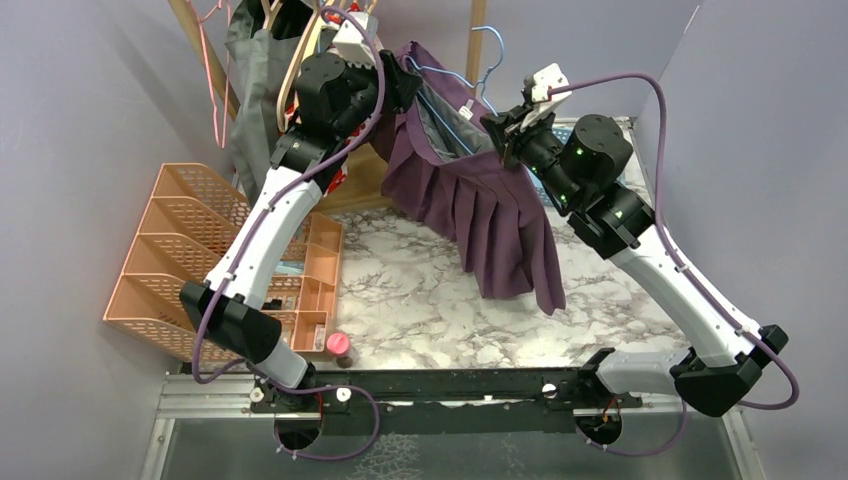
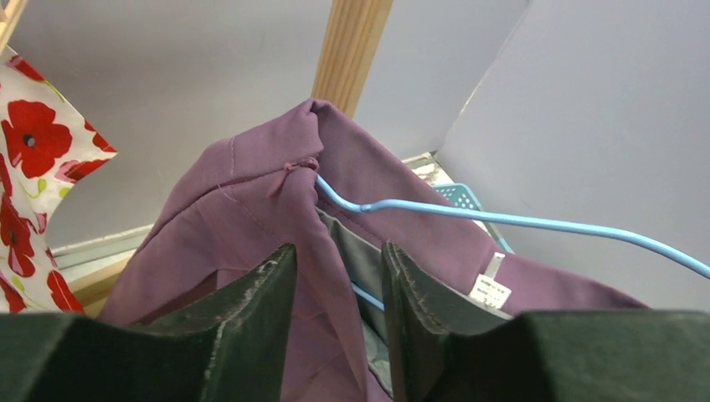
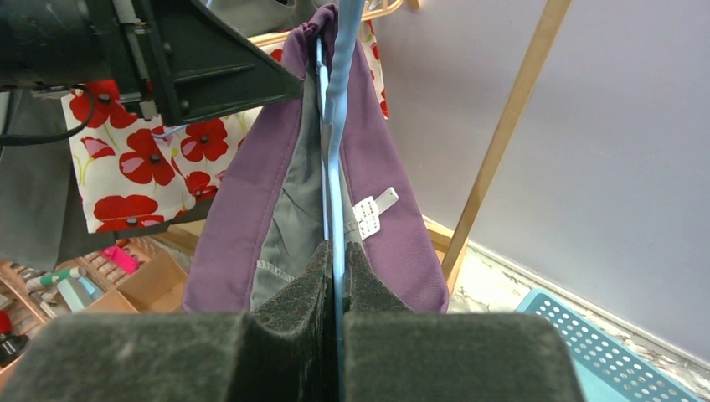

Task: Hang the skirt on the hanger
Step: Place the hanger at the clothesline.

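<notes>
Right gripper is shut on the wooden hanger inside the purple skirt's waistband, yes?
Not quite. The right gripper is shut on a light blue hanger, not a wooden one. The right wrist view shows the blue bar pinched between its closed pads. The rest holds: the hanger sits inside the waistband of the purple skirt.

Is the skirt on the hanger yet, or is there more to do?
Nearly. Done: one tip of the hanger sits inside a waist corner of the skirt. In hand: the right fingers pinch the hanger wire, and the left fingers stand apart around the waistband. Left: probably seat the waist on the other end, which I cannot see clearly, then let go.
</notes>
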{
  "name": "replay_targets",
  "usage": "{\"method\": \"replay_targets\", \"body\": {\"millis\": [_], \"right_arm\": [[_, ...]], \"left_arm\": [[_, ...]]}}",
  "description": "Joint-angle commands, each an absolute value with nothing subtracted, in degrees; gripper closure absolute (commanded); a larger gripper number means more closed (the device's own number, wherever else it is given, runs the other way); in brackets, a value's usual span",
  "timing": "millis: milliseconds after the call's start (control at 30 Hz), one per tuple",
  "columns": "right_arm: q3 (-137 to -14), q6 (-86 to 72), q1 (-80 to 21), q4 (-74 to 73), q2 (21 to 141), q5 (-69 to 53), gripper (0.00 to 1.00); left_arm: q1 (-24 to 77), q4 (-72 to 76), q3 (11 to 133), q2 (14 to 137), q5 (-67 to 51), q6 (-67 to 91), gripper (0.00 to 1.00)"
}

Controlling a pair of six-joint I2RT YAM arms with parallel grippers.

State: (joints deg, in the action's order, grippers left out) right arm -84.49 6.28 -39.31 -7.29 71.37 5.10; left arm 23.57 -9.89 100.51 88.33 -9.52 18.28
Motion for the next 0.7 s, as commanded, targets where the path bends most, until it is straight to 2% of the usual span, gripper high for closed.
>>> {"method": "replay_targets", "body": {"millis": [0,167,333,433,567,667], "right_arm": [[-88.9,5.4,-39.5,1.6,71.4,4.8,0.99],[-90.1,5.1,-39.5,1.5,72.7,5.1,0.99],[-91.6,4.9,-39.5,1.4,74.1,5.6,0.99],[-92.4,4.9,-39.5,1.3,74.7,5.9,0.99],[-93.1,4.9,-39.5,1.2,75.3,5.9,0.99],[-93.3,4.8,-39.5,1.2,75.5,5.9,0.99]], "left_arm": [[23.4,-11.2,106.2,91.2,-7.7,15.6,0.58],[23.3,-10.8,108.8,93.0,-8.9,14.2,0.7],[23.3,-11.8,110.8,94.7,-8.6,12.2,0.77],[23.4,-13.0,112.0,95.8,-7.7,11.1,0.76],[23.3,-14.3,112.8,96.7,-4.7,10.2,0.62],[23.3,-15.9,113.8,97.1,-2.5,9.6,0.61]]}}
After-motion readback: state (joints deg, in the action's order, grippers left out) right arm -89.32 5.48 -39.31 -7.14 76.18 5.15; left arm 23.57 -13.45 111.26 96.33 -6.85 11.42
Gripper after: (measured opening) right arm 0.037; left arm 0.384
